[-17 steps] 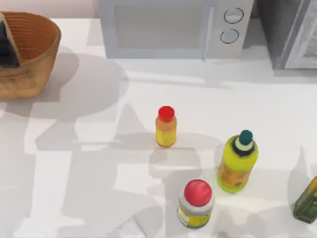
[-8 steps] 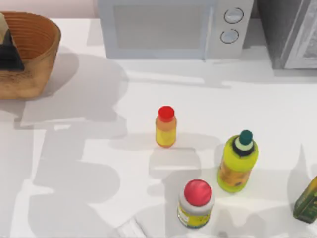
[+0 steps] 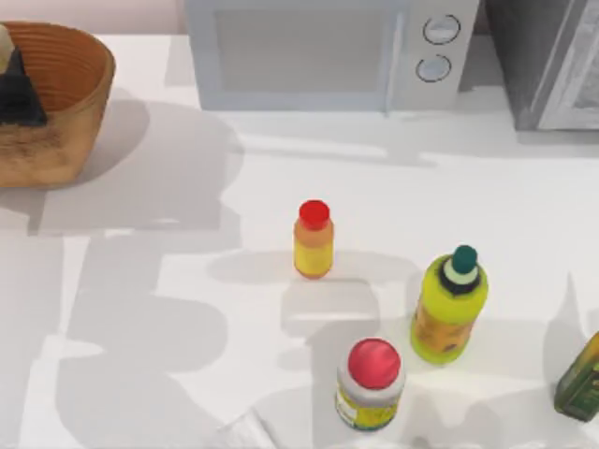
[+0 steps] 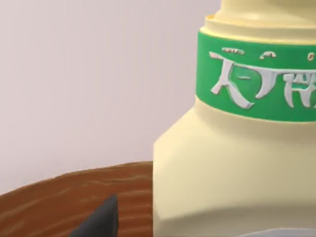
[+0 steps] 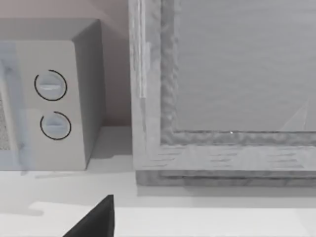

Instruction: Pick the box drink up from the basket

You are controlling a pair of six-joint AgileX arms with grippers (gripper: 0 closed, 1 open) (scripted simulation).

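Left gripper [image 3: 13,89]: at the upper left edge of the top view, over the basket [image 3: 65,103]; visible as a dark shape with a cream tip of the box drink [image 3: 5,39] above it. Finger state: cannot tell.

Box drink, left wrist view [image 4: 237,163]: at the right of the frame, very close to the camera. Cream body, green band with white lettering near the top, narrower neck above. Brown woven basket rim [image 4: 64,197] across the lower left, behind the carton. One dark fingertip [image 4: 101,222] at the bottom edge, left of the carton; contact not discernible.

Right gripper: one dark fingertip [image 5: 96,222] at the bottom edge of the right wrist view, above the white table [image 5: 197,219], facing the microwave [image 5: 49,98] and a grey cabinet [image 5: 222,89]. Finger state: cannot tell.

Top view, remaining items: small yellow-orange bottle with red cap [image 3: 313,239] at centre; yellow-green bottle with dark green cap [image 3: 449,304] at lower right; white jar with red lid [image 3: 371,383] at lower centre; dark green bottle [image 3: 580,379] at the right edge. All upright, apart from one another.
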